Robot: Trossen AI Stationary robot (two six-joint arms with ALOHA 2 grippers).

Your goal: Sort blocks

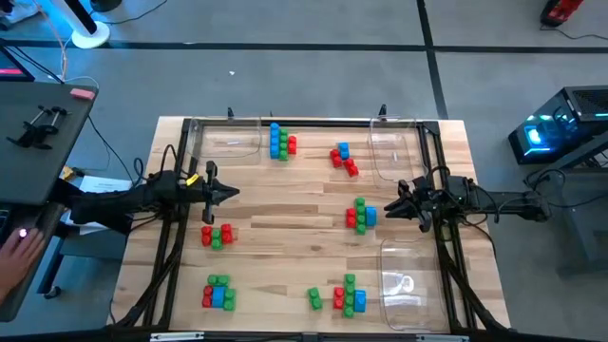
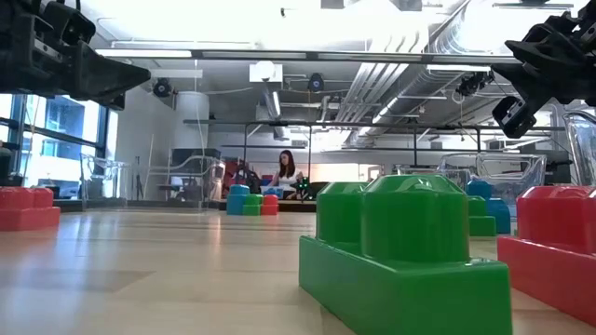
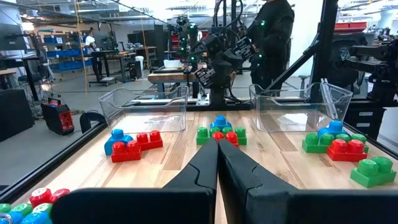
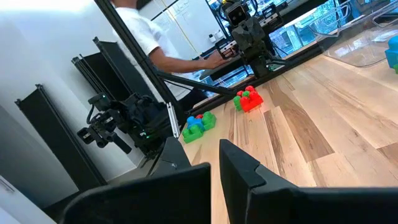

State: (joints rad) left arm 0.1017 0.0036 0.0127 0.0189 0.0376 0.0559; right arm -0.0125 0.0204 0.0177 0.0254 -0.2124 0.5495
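From above, the wooden table (image 1: 285, 228) carries several small clusters of red, green and blue blocks (image 1: 282, 142): one near the far edge, one beside it toward the right (image 1: 343, 158), one at mid-right (image 1: 360, 216), one at mid-left (image 1: 217, 236), and three along the near edge (image 1: 218, 293). Three clear plastic trays lie on the table, two at the far corners (image 1: 226, 141) and one at the near right (image 1: 408, 285). The left gripper (image 1: 231, 193) hovers over the left side of the table, clenched and empty, apart from every cluster. The right gripper (image 1: 391, 210) sits over the right side, just beside the mid-right cluster, also clenched with nothing in it. A person's hand (image 1: 19, 252) shows at the left edge.

At table height, a large green block (image 2: 405, 251) fills the foreground with a red block (image 2: 554, 247) beside it. More blocks (image 2: 251, 202) lie farther back, and both arms hang at the upper corners. A person sits in the room beyond.

The left wrist view shows that arm's fingers (image 3: 202, 168) pressed together over bare wood, pointing toward a cluster (image 3: 219, 130) ahead; other clusters lie to either side (image 3: 134, 144), two trays (image 3: 144, 107) stand behind, and the other arm is beyond.

The right wrist view shows its own fingers (image 4: 239, 165) gripping nothing, with two clusters (image 4: 249, 99) farther along the table and a person in a white shirt (image 4: 146, 37) behind.
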